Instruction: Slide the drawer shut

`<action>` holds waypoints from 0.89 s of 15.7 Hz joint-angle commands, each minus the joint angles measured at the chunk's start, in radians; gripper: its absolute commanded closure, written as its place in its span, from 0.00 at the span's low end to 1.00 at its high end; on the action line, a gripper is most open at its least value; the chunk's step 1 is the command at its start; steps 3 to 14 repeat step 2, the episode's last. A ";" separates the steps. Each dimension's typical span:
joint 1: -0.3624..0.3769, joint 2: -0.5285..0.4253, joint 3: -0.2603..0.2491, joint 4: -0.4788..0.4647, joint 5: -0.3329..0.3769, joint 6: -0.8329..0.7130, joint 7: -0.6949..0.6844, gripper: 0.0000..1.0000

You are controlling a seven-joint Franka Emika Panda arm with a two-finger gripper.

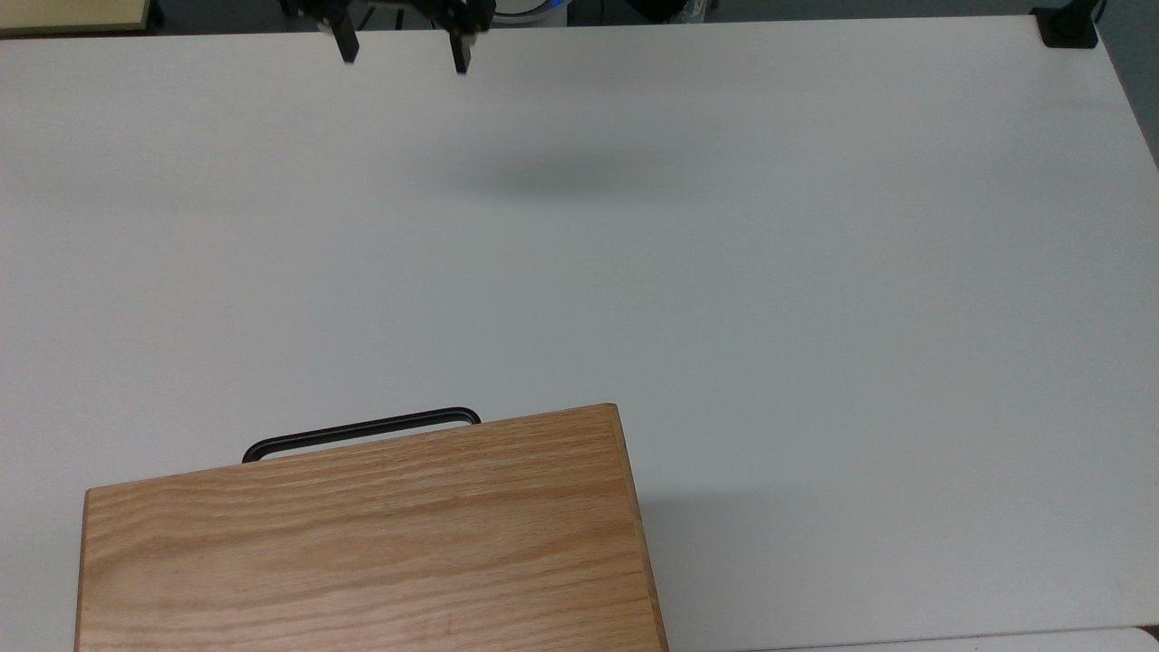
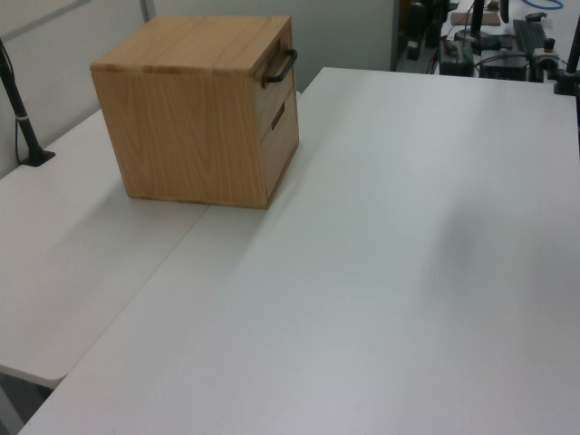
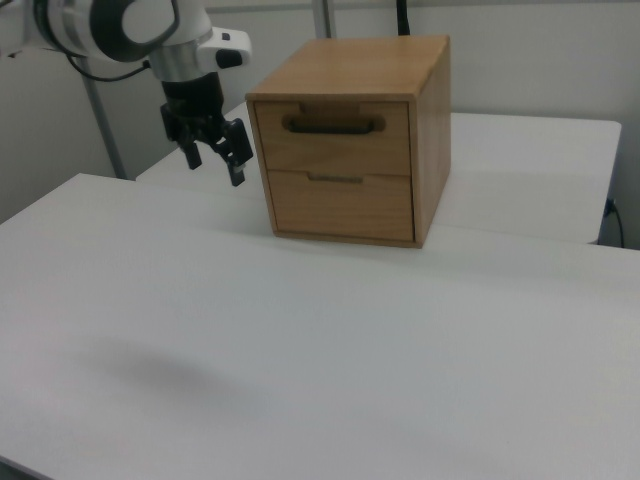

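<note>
— Where is the drawer now?

— In the top slot of the oak cabinet, which stands on the white table near one edge. In the right view its front panel sits flush with the cabinet face, above a second, lower drawer front. I judge it fully in, so the sliding looks done.

— And you?

— My gripper hangs above the table, well apart from the cabinet, off to the right view's left of it. In the top view my two fingertips show at the table's far edge, with a clear gap between them. My jaws stand apart and hold nothing.

— If it needed another push, where would you take it?

— By the black bar handle, which sticks out past the cabinet's top edge in the top view, or flat against the front panel beside it. The bar is thin metal, probably stiff and a little slick, so I would close across its middle, not near an end.

— How would it handle?

— My guess is light and rigid. It is a wooden tray on wooden runners, which could bind if pushed off-centre. The cabinet itself might slide on the smooth table under a hard shove.
</note>
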 commanded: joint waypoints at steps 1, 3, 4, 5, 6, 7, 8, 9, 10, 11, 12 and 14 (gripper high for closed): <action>-0.054 -0.054 0.054 -0.073 -0.013 -0.032 -0.012 0.00; -0.056 -0.054 0.054 -0.071 -0.013 -0.033 -0.012 0.00; -0.056 -0.054 0.054 -0.071 -0.013 -0.033 -0.012 0.00; -0.056 -0.054 0.054 -0.071 -0.013 -0.033 -0.012 0.00; -0.056 -0.054 0.054 -0.071 -0.013 -0.033 -0.012 0.00; -0.056 -0.054 0.054 -0.071 -0.013 -0.033 -0.012 0.00; -0.056 -0.054 0.054 -0.071 -0.013 -0.033 -0.012 0.00; -0.056 -0.054 0.054 -0.071 -0.013 -0.033 -0.012 0.00; -0.056 -0.054 0.054 -0.071 -0.013 -0.033 -0.012 0.00; -0.056 -0.054 0.054 -0.071 -0.013 -0.033 -0.012 0.00; -0.056 -0.054 0.054 -0.071 -0.013 -0.033 -0.012 0.00; -0.056 -0.054 0.054 -0.071 -0.013 -0.033 -0.012 0.00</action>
